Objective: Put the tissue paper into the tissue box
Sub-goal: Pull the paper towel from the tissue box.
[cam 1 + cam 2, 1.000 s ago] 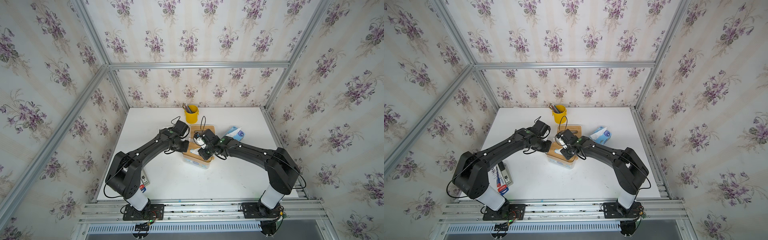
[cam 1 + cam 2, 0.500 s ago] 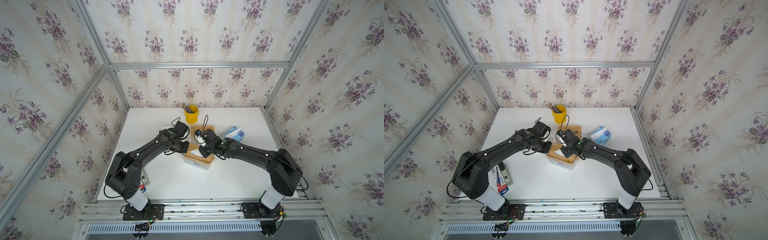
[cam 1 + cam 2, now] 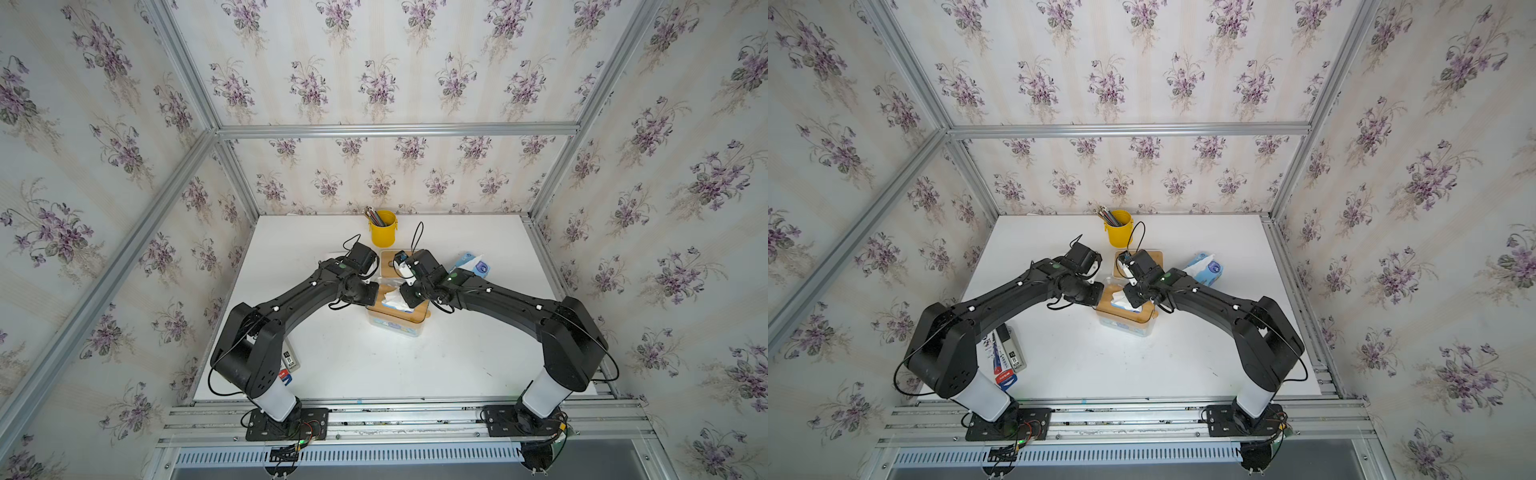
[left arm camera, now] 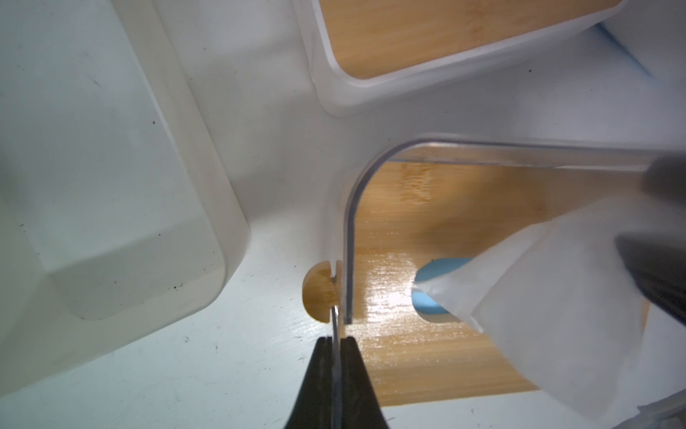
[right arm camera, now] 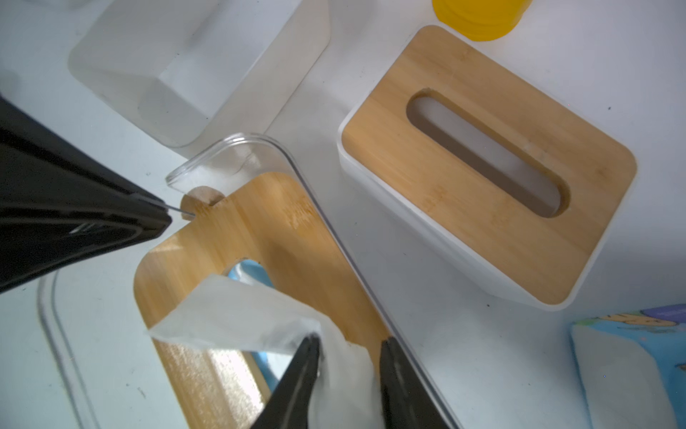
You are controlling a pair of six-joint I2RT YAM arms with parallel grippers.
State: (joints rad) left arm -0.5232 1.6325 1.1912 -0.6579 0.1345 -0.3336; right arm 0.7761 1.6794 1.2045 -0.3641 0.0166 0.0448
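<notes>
Bamboo lid (image 5: 267, 219) on the clear tissue box (image 3: 395, 326), its wall pinched tight by the left gripper (image 4: 336, 340); white tissue (image 5: 237, 315) stands through the slot between the right gripper's (image 5: 349, 345) half-parted jaws, hold unclear; filling looks nearly done.

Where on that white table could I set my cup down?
Widest bare patch: front of the table, between the clear tissue box and the near edge. The back corners either side of the yellow pencil cup are free. Crowded: the middle: left arm, right arm, white box, blue tissue pack.
</notes>
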